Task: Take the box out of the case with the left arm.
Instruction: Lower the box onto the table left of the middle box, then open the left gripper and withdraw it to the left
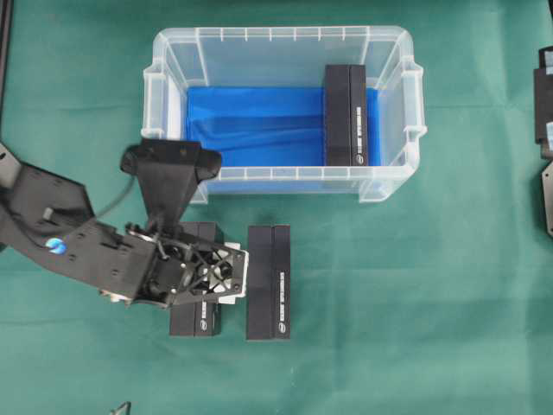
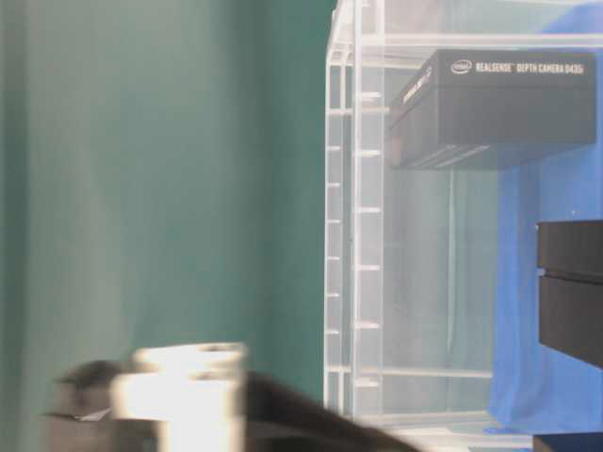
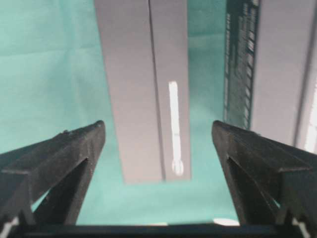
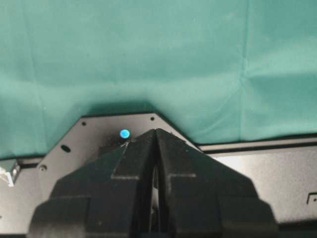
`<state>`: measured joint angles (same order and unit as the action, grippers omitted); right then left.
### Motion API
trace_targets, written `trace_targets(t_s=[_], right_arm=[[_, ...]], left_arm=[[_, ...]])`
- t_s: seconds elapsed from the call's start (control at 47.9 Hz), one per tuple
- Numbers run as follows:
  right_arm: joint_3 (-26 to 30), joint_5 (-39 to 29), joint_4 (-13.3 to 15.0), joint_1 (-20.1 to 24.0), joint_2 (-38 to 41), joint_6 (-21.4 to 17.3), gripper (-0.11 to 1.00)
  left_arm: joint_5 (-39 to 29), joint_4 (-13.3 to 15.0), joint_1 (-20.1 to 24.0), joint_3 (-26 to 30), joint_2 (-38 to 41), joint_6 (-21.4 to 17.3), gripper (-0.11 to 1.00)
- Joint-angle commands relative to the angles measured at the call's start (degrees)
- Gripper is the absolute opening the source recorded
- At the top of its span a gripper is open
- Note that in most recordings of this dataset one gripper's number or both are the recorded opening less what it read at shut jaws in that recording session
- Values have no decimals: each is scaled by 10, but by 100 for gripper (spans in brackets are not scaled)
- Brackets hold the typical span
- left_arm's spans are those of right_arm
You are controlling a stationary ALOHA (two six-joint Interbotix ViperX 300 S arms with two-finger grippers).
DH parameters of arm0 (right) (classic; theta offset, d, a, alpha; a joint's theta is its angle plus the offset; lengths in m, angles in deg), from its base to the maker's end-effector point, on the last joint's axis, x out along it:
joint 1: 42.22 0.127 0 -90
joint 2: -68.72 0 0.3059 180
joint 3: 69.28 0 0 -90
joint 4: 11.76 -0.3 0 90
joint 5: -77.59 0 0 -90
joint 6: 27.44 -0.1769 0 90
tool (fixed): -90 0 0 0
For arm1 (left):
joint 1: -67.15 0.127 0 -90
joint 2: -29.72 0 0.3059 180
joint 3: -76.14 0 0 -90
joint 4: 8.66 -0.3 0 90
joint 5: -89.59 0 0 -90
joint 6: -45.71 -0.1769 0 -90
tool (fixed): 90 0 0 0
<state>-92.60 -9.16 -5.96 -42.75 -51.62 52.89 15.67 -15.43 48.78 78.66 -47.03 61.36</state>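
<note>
The case [image 1: 164, 86] is a clear tub with a blue lining, standing at the back of the green cloth. One black box [image 1: 346, 112] lies inside it against the right wall, and shows through the clear wall [image 2: 499, 108] from table level. Two more black boxes lie on the cloth in front of the case, one [image 1: 269, 281] on its own and one [image 1: 192, 322] under my left gripper [image 1: 233, 277]. In the left wrist view that gripper [image 3: 158, 131] is open wide, with the box [image 3: 148, 89] below and free of both fingers. My right gripper [image 4: 156, 131] is shut on nothing.
Black parts of the right arm [image 1: 544, 104] sit at the right edge of the cloth. In the right wrist view a black base plate [image 4: 89, 139] lies under the gripper. Green cloth [image 1: 432, 303] covers the table to the right of the loose boxes.
</note>
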Motion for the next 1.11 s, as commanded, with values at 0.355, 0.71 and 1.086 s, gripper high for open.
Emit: trace_targets(t_s=[0.355, 0.71, 1.086], right_arm=[[5, -1, -1, -1, 0, 0, 2], [5, -1, -1, -1, 0, 0, 2], [5, -1, -1, -1, 0, 0, 2]], left_arm=[[-83, -6, -3, 77, -37, -4, 90], [-83, -5, -30, 38, -64, 2, 90], [-78, -5, -45, -94, -174, 9, 90]])
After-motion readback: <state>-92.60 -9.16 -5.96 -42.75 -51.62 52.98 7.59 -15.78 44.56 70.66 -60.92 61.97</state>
